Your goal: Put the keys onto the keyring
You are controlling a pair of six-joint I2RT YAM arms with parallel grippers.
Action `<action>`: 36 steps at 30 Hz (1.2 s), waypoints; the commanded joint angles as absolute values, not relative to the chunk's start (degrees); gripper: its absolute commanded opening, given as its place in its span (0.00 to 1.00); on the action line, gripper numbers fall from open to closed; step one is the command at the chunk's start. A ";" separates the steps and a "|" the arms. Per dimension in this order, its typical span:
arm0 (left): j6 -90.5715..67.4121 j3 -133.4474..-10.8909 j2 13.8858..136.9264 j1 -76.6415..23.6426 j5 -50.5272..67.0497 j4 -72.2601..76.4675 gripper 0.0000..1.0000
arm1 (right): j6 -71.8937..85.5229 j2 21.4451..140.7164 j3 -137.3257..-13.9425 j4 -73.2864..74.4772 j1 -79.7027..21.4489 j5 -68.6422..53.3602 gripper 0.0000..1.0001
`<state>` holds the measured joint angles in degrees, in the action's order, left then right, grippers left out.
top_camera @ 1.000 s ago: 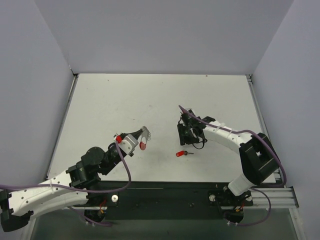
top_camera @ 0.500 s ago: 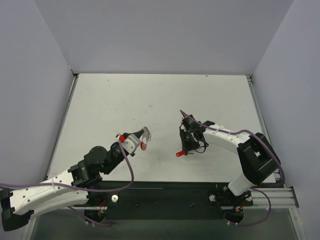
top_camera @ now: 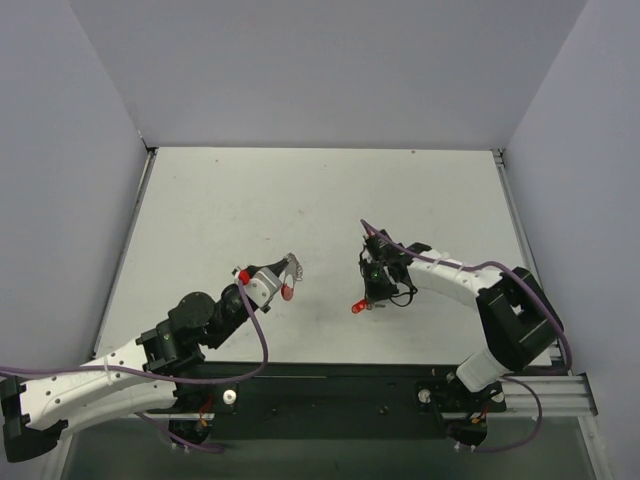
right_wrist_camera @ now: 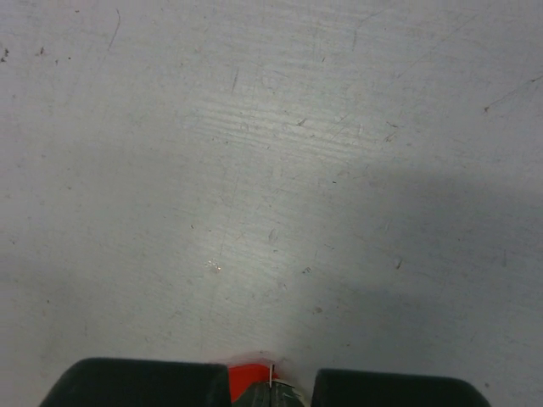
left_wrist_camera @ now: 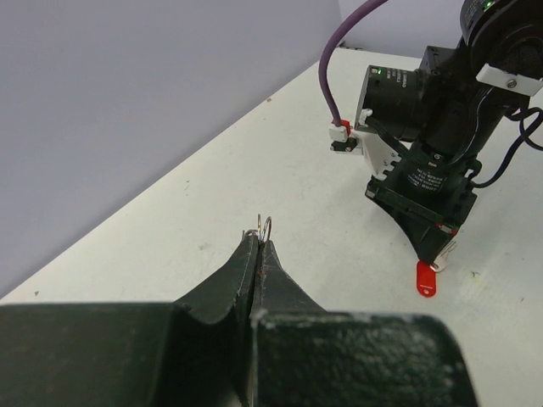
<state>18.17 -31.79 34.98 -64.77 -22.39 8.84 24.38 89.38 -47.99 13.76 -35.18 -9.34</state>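
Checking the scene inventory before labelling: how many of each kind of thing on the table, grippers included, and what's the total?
key: 1
keyring: 1
grippers: 2 (left gripper, right gripper)
Total: 4

No legible text or markings

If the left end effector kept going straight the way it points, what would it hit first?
Probably the bare table, passing beside the right arm; depth is unclear.
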 commanded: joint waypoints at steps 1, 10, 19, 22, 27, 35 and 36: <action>17.75 -32.70 34.37 -64.51 -23.47 12.39 0.00 | 22.07 84.21 -49.22 16.08 -35.24 -10.02 0.00; 17.84 -32.96 35.24 -64.42 -23.21 11.17 0.00 | 16.35 74.98 -53.78 16.43 -35.42 -13.70 0.00; 18.02 -34.10 35.51 -64.34 -20.48 8.44 0.00 | 6.08 66.89 -60.11 16.61 -35.68 -29.24 0.00; 18.46 -34.54 35.51 -64.34 -18.82 7.39 0.00 | 1.43 65.39 -61.34 16.61 -35.86 -36.81 0.00; 20.56 -34.19 34.02 -64.34 -14.51 6.68 0.00 | -2.45 63.81 -63.01 16.52 -35.86 -46.39 0.00; 23.38 -32.16 31.38 -64.34 -3.08 8.61 0.00 | -3.52 63.02 -64.86 16.26 -35.77 -60.29 0.00; 23.55 -32.34 31.81 -64.34 -1.25 7.92 0.00 | -3.43 63.02 -64.95 16.35 -35.86 -60.64 0.00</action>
